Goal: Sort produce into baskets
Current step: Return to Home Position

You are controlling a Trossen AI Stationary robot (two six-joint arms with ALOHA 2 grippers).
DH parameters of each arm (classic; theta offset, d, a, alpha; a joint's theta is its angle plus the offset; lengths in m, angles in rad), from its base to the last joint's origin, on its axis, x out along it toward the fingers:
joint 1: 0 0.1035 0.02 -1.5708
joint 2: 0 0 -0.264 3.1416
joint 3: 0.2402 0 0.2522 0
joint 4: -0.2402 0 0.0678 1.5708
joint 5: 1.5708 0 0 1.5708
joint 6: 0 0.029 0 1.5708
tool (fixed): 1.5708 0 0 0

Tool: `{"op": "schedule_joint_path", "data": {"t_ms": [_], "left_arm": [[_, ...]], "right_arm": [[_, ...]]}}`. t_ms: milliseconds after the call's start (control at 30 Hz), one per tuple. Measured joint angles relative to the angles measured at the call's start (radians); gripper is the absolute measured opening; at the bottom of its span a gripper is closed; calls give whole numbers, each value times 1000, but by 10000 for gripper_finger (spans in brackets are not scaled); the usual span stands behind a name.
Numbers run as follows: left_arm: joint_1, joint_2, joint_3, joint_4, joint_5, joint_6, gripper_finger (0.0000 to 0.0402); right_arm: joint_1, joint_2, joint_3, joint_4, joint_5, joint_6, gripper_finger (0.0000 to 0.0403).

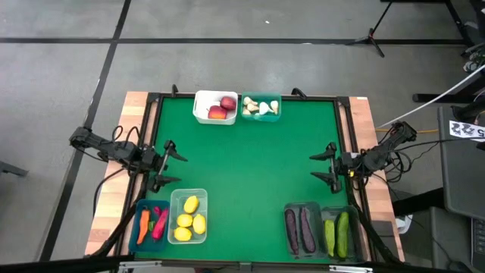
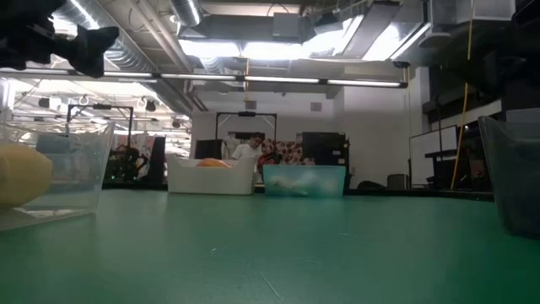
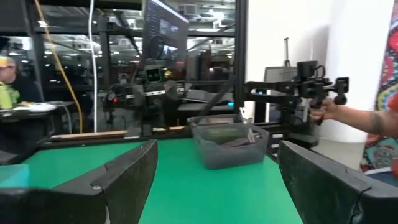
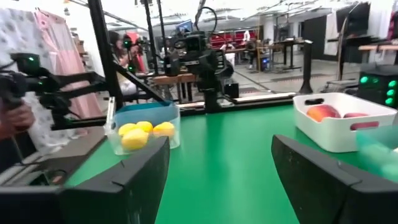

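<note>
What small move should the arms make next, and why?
Probably only fold both arms back to rest. All visible produce already lies in bins, for example the lemons in the clear bin, and the left gripper and right gripper are open, holding nothing, at the two sides of the green mat.

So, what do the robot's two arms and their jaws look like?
Both the left arm and the right arm are slim, dark, jointed links with black cables looping alongside them. Each ends in two flat, dark, wedge-shaped jaws with matte faces. No markings can be seen on them.
</note>
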Motion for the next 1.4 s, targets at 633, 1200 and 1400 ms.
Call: {"op": "schedule_joint_path", "data": {"t_ms": [633, 1200, 1400], "left_arm": [[280, 0, 1, -77, 214, -4, 326], [409, 0, 1, -99, 334, -30, 326], [400, 0, 1, -95, 333, -8, 326]], "right_arm": [[-369, 0, -1, -13, -366, -43, 280], [-596, 0, -1, -57, -650, -8, 280], [-596, 0, -1, -59, -645, -47, 280]]}}
